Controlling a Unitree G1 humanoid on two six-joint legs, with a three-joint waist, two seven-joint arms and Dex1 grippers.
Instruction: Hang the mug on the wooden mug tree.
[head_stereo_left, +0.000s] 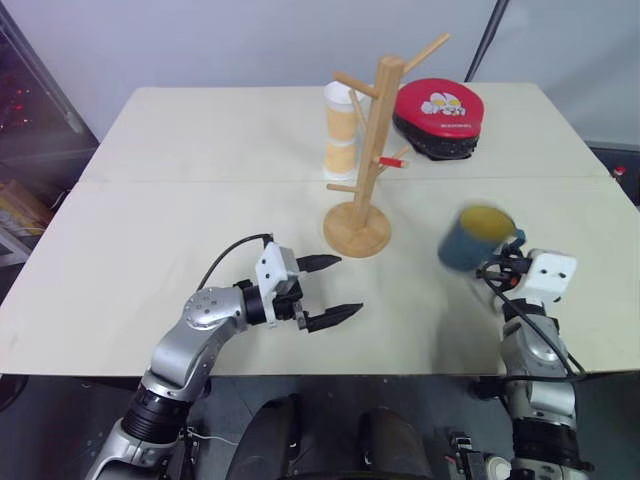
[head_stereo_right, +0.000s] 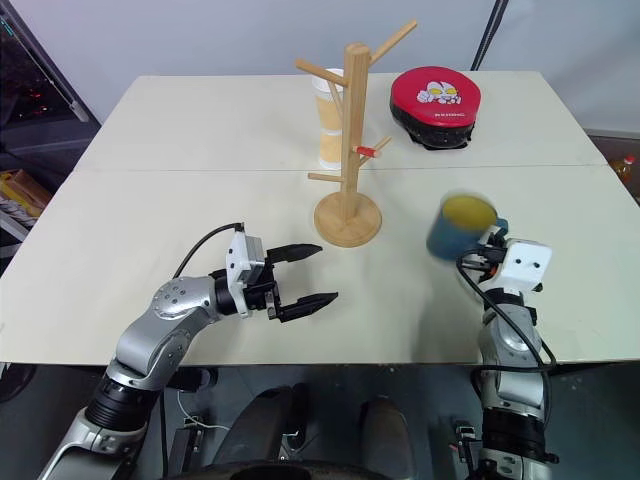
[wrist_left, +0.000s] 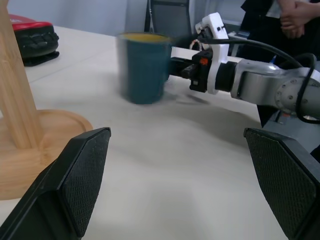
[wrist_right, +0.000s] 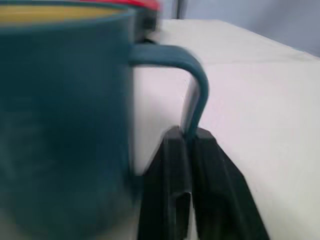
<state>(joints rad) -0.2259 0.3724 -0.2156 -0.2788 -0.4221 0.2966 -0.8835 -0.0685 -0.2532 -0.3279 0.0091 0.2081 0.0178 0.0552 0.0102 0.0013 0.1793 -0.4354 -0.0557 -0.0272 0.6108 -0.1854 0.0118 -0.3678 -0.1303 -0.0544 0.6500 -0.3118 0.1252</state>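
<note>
We have the mug by its loop handle: the right gripper has its fingers clamped together on the lower part of the loop, which leaves the upper arc free to slip over a peg. The mug sits upright, yellow inside showing, near the tabletop and well to the right of the wooden mug tree; we cannot tell whether it touches the surface. Our right forearm reaches forward roughly level, gripper pointing ahead. Our left gripper rests level in front of the tree's round base, pointing right toward the mug, fingers wide apart and holding nothing. A paper cup stack stands behind the tree, and a red pad lies beyond.
</note>
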